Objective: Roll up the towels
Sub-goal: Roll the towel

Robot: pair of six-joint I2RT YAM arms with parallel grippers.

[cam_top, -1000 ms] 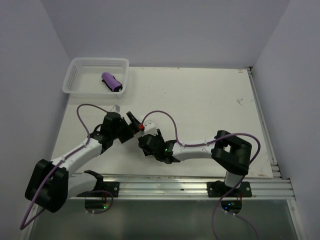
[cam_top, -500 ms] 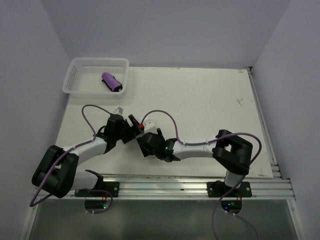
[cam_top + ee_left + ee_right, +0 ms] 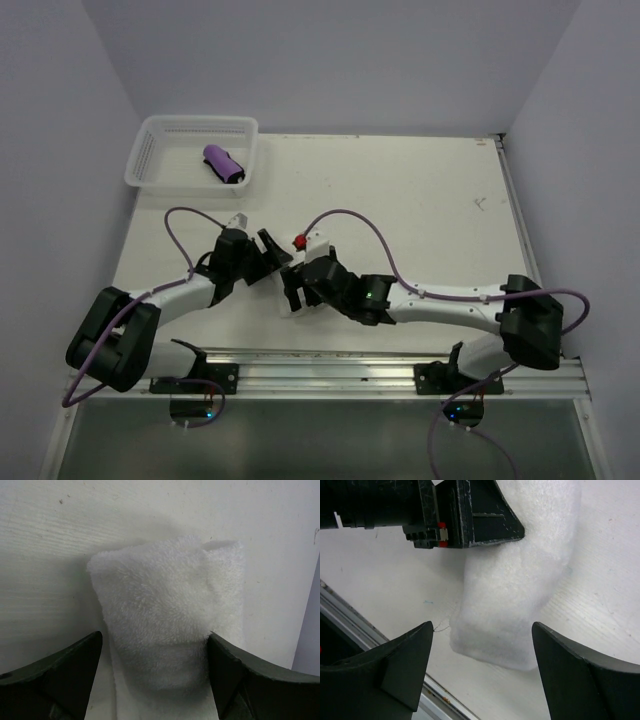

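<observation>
black-and-white arms [image 3: 440, 308], purple cables [image 3: 345, 212]

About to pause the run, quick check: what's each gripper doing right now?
Left gripper: open, astride the white towel.
Right gripper: open, raised above the same towel, holding nothing.

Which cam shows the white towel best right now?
Left wrist: the white towel fills mid-frame as a thick bundle between the left pincer's open fingers. Right wrist shows one end, its far part covered by that pincer. Top external barely shows it: mostly covered, white against the white table.
</observation>
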